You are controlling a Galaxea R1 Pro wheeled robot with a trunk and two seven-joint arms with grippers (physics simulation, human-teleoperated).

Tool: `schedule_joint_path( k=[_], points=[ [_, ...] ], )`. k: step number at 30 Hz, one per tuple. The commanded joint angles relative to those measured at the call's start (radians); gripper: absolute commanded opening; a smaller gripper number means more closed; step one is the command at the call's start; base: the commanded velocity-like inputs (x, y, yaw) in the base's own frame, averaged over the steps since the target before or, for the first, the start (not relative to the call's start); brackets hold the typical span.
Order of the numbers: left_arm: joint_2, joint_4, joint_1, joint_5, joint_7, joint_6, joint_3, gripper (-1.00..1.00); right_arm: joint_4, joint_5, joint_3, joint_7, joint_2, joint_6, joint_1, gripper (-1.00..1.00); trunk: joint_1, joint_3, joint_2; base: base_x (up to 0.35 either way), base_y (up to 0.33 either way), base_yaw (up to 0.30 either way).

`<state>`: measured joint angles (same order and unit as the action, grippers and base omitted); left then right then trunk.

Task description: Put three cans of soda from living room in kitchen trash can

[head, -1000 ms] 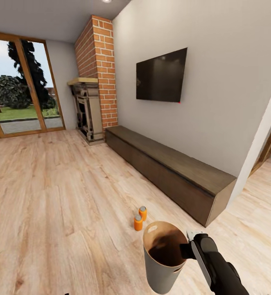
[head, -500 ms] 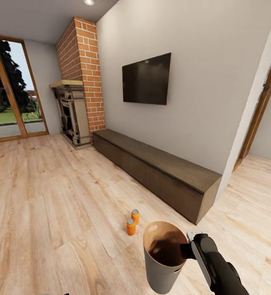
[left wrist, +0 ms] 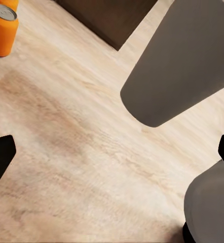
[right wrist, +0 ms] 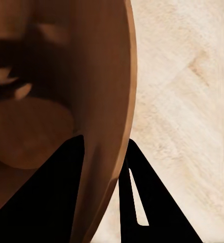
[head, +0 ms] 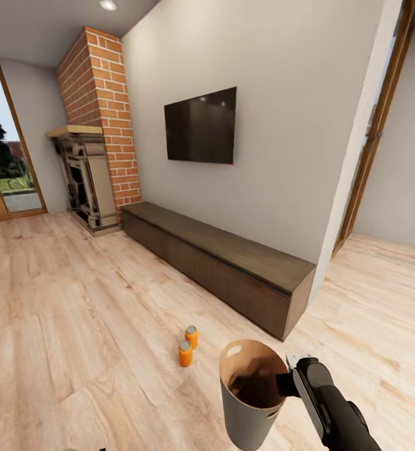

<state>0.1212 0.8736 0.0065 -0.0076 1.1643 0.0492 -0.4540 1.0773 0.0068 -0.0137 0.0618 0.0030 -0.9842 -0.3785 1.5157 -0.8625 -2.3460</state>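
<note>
Soda cans are what this job is about, and two of them are sitting upright on the floor out in the open room, just beside each other: the nearer can [head: 185,354] and the farther can [head: 192,337]. A third is not showing from where I am standing, and I cannot tell whether anything is lying inside the bin.

Going by size, the pale plank floor [head: 76,326] is spreading under everything, matte with a streaky wood grain. A plain light wall is carrying a flat black television [head: 201,126], with a rough red brick column [head: 101,119] rising beside it. Along the foot of that wall a long, low, dark wooden bench [head: 220,263] is running, boxy and smooth-topped.

Closer in, the bin [head: 248,419] is hanging clear of the floor, round and tapering downward, dull grey outside and warm tan-brown inside, with an oval handle hole near its rim. The right claw [head: 284,382] is grasping the bin by its rim, one finger inside the wall and one outside, as the right wrist view is showing. The left claw [left wrist: 112,157] is hanging released above bare floor, its dark fingertips spread wide and carrying nothing.

The cans themselves are small, bright orange cylinders with flat silver-grey tops. As I judge it, the work is barely under way: these two cans are yet to go in, and the bin is sitting in the living room, not the kitchen.
</note>
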Motion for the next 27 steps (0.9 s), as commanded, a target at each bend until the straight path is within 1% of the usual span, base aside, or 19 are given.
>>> schedule_joint_path(
  k=[1,11,18,22,27],
  points=[
    [0.000,0.000,0.000,0.000,0.000,0.000,0.000,1.00,-0.002,-0.016,0.000,-0.002,0.000,0.001,0.000,-1.00,0.000,0.001,0.000,0.271,0.083,-0.084],
    [0.000,0.000,0.000,0.000,0.000,0.000,0.000,1.00,-0.003,-0.016,0.000,-0.002,0.000,0.001,0.000,-1.00,0.000,0.002,0.000,0.311,0.159,-0.023],
    [0.000,0.000,0.000,0.000,0.000,0.000,0.000,1.00,-0.004,-0.017,0.000,-0.002,0.000,0.001,0.000,-1.00,0.000,-0.004,0.000,0.304,0.199,-0.001],
    [0.000,0.000,0.000,0.000,0.000,0.000,0.000,1.00,-0.004,-0.017,0.000,-0.002,0.000,0.001,0.000,-1.00,0.000,-0.006,0.000,0.186,0.114,0.000],
    [0.000,-0.001,0.000,0.000,0.000,0.000,0.000,1.00,-0.004,-0.017,0.000,-0.002,0.000,0.001,0.000,-1.00,0.000,-0.006,0.000,0.067,0.026,0.000]
  ],
)
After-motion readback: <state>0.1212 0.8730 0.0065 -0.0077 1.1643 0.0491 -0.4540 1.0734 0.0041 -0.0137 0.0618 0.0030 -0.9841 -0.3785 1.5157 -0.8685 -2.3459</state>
